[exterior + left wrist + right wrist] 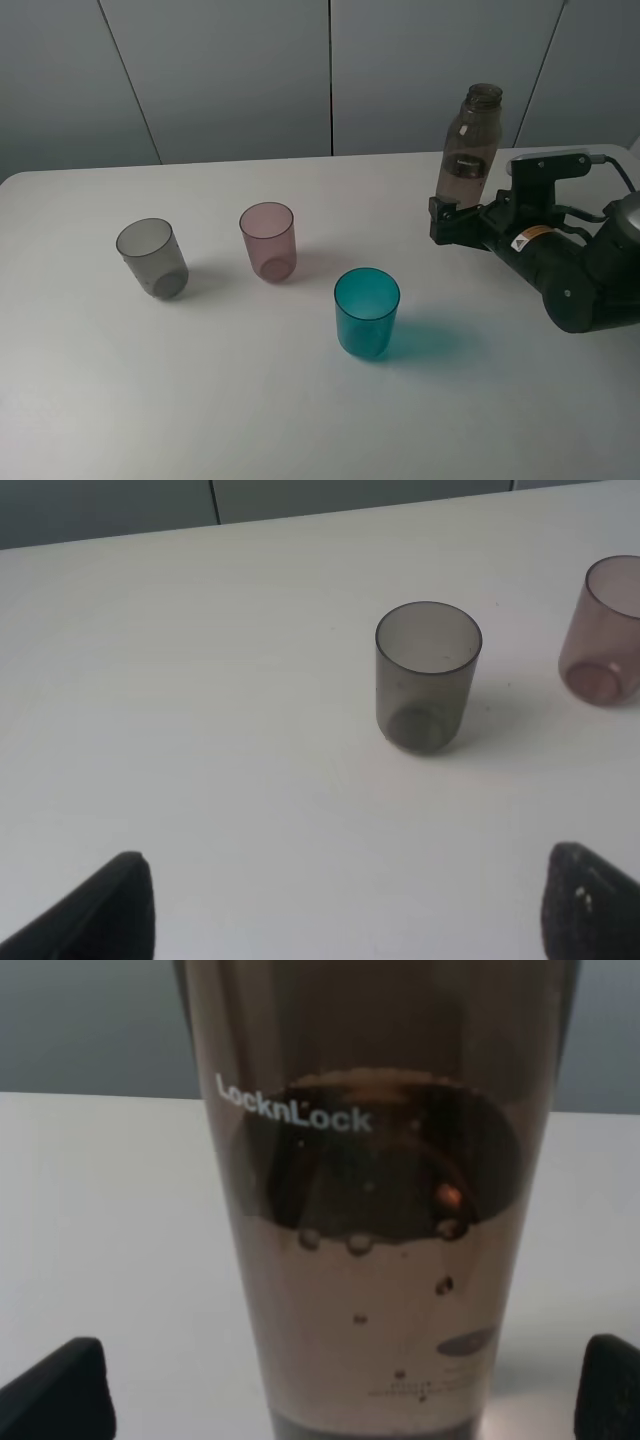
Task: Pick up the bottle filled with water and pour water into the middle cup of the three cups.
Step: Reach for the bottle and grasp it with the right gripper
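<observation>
The bottle [470, 140] stands at the two o'clock of the table [200, 400], its base just ahead of the wide-spread fingers [55, 1395] of the right gripper [450, 222], with nothing gripped. The middle cup [268, 240] sits near centre, the grey cup [152, 258] at its nine o'clock and the teal cup [366, 312] at its four. The left gripper [345, 910] hangs agape and empty near the grey cup.

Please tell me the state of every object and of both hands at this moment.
bottle: upright, no cap, partly filled.
grey cup: upright, empty.
pink cup: upright, empty.
teal cup: upright, looks empty.
left hand: open, holding nothing.
right hand: open, fingers just short of the bottle, not touching it.
</observation>
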Robot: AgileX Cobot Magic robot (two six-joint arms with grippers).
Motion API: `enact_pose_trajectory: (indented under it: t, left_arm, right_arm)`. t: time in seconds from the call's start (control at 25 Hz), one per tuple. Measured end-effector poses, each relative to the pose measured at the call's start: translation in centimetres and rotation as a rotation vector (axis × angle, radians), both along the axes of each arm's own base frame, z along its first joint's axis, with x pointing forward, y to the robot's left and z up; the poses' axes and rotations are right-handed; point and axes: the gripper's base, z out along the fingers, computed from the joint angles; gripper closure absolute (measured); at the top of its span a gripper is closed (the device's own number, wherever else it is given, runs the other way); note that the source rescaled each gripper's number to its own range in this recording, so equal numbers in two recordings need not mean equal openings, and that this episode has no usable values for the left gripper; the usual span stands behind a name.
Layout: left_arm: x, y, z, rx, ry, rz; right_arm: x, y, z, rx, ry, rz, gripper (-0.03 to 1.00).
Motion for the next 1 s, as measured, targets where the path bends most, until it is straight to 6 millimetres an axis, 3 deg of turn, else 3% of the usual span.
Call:
enact_pose_trajectory:
  t: [0.4,1.0]
  left_arm:
    - [0.0,0.0,0.0,-0.002,0.000,0.001]
    - [0.0,0.0,0.0,-0.002,0.000,0.001]
  right_arm:
    - [2.9,0.5,-0.3,0.009,-0.065,-0.036,-0.03]
    - [5.2,0.8,-1.9,-0.001,-0.085,-0.080,-0.03]
